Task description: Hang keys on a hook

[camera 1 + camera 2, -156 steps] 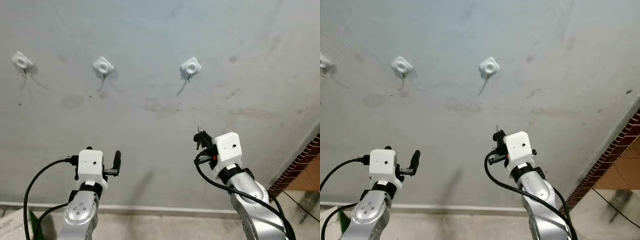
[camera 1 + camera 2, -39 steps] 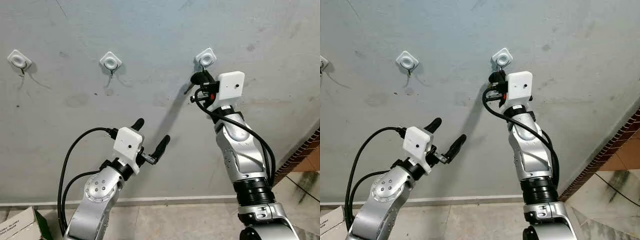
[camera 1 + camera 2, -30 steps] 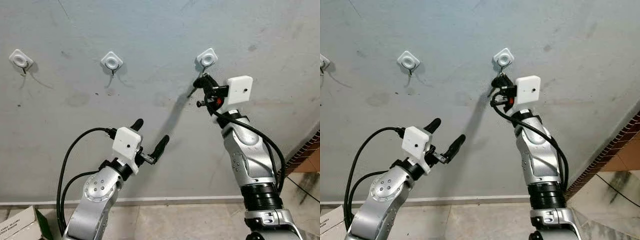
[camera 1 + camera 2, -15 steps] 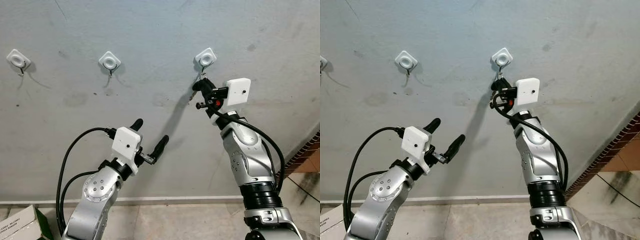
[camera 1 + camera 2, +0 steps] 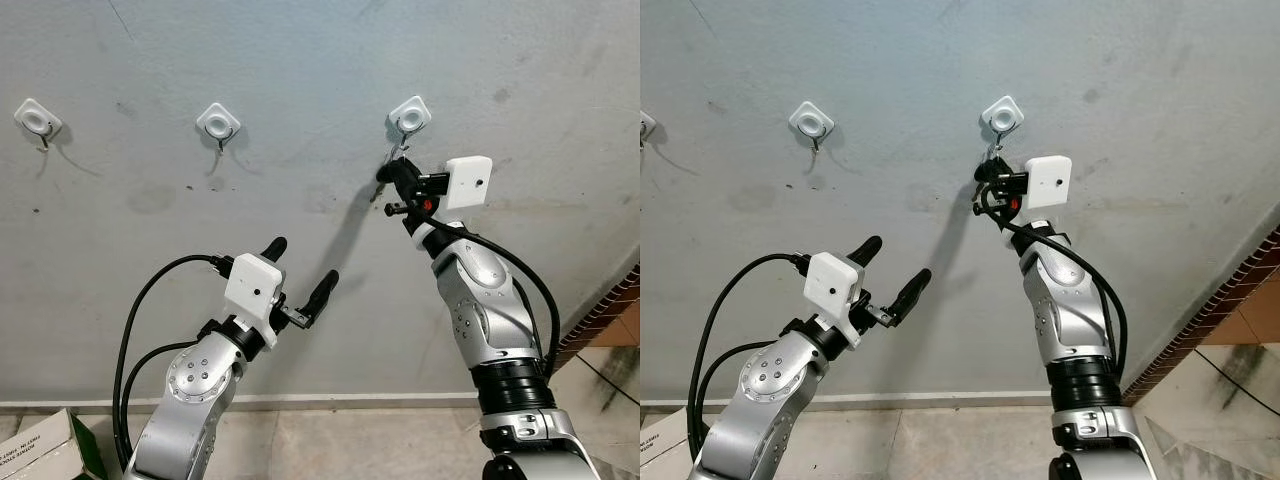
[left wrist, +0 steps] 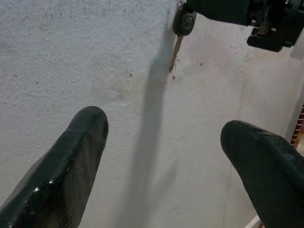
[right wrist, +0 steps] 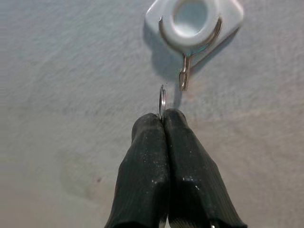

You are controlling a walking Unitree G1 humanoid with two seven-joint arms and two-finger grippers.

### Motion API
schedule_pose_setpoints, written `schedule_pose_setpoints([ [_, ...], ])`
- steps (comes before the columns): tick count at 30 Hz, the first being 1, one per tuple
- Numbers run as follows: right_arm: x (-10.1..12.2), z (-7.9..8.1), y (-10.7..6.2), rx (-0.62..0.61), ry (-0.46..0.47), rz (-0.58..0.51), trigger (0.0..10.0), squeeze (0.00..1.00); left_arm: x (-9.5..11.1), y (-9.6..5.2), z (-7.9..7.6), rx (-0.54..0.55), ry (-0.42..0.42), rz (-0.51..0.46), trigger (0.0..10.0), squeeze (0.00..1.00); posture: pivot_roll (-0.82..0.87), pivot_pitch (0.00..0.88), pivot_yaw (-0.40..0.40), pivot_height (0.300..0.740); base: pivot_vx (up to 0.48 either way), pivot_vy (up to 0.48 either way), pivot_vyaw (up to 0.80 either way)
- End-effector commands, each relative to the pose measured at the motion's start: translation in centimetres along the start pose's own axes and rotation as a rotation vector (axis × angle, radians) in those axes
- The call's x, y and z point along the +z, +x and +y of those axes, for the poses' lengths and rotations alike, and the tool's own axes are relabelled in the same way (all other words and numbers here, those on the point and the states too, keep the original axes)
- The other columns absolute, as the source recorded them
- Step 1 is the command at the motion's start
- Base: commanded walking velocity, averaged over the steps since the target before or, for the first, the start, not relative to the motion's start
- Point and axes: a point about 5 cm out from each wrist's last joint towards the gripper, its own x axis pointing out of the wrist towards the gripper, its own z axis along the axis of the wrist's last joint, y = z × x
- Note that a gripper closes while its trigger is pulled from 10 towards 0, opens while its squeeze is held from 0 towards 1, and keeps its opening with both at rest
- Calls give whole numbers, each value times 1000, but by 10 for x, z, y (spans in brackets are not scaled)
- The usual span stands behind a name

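**Right gripper pinching key ring beside hook**

The right gripper (image 7: 162, 124) was clamped on the keys (image 6: 179, 35), the ring raised just beside the rightmost hook (image 7: 186, 71), not yet over it. The left gripper (image 5: 303, 273) stood spread wide, holding nothing, well below.

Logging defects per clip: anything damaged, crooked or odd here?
Nothing broken. The right claw pinches the key ring just short of the hook, not yet on it. The wall is merely stained.

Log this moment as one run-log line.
right gripper: shut on key ring | ring beside hook, not yet on | left gripper: open, idle
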Motion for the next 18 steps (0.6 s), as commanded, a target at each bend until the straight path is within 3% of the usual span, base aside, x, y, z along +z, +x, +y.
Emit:
schedule_pose_setpoints([
  [1,7,2,0,30,4,-23,10000,0,2,1,0,-13,11,-4,10000,0,103,0,29,740,0,0,0],
  [4,13,2,1,43,49,-43,10000,0,2,1,-1,-15,10,-4,10000,0,102,0,29,740,0,0,0],
  [18,20,-7,1,38,74,-66,10000,0,2,3,-2,-17,9,-8,10000,0,97,0,28,740,0,0,0],
])
